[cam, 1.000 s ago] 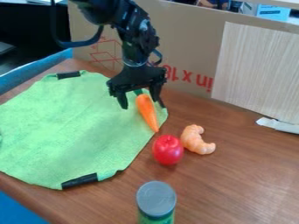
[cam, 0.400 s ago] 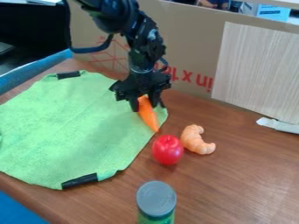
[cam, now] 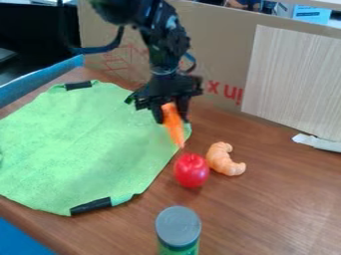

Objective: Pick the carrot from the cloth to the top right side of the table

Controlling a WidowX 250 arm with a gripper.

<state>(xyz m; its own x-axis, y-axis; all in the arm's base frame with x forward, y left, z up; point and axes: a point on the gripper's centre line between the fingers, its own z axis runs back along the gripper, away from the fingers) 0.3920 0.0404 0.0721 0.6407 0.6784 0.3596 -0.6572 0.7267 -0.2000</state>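
Gripper (cam: 172, 115) closed around carrot's upper end; carrot (cam: 174, 124) hangs below it, tip slanting down toward red fruit (cam: 191, 170).

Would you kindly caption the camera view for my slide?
Gripper holding the carrot at the edge of the cloth, near a red fruit.

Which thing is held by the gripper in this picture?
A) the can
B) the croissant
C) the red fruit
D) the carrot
D: the gripper has its fingers around the thick upper end of the carrot, whose thin tip points down toward the red fruit.
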